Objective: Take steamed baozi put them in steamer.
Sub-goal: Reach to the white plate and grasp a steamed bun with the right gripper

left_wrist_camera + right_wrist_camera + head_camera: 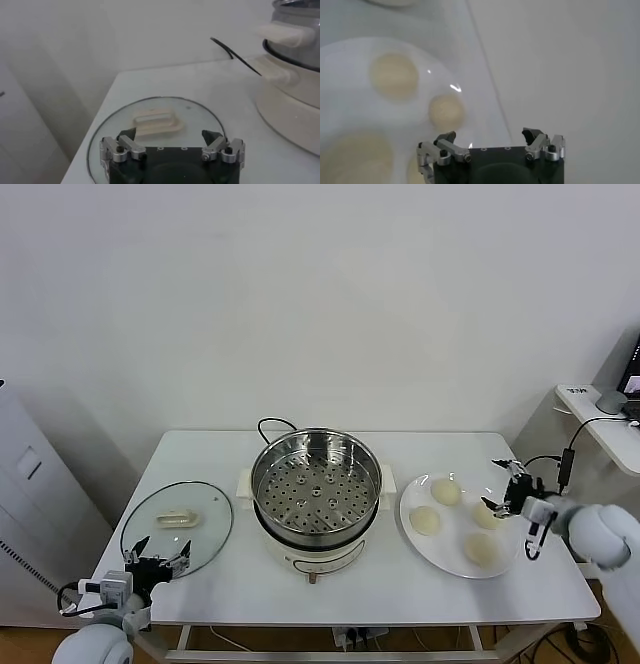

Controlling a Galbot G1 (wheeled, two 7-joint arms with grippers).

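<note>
Four steamed baozi (pixel 483 517) on plate (pixel 415 529); steamer (pixel 316 489) at centre of surface (pixel 400 584).

Near edge: left gripper (pixel 160 560), jaws released, by glass lid (pixel 177 525). Right side: right gripper (pixel 505 486), jaws released, well above plate's outer rim, grasping nothing. Farther back: black cord (pixel 272 424) behind steamer.

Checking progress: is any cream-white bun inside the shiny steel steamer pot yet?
No: the steel steamer pot's perforated tray is bare; all four cream-white buns sit on the white plate.

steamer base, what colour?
Cream-white, under the steel steamer pot; clearest in the head view.
</note>
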